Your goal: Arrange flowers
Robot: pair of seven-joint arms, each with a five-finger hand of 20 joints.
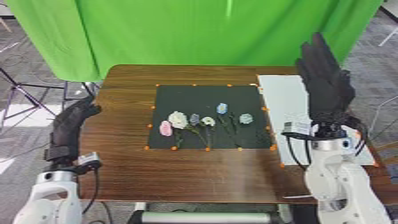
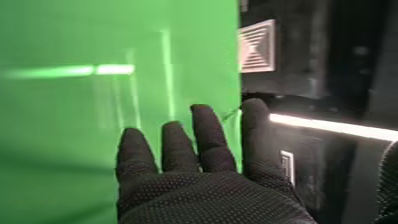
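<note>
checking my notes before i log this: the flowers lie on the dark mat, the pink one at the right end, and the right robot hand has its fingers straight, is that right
Not quite: the head view shows the pink flower at the left end. The flowers do lie on the dark mat, and the right robot hand has straight fingers.

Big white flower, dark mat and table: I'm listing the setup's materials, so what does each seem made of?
The big white flower has ruffled, matte-looking petals: fabric or real, I can't tell. The dark mat looks flat and dull, perhaps card or felt. The table shows streaky brown grain with a slight sheen, suggesting wood or wood-look laminate.
</note>
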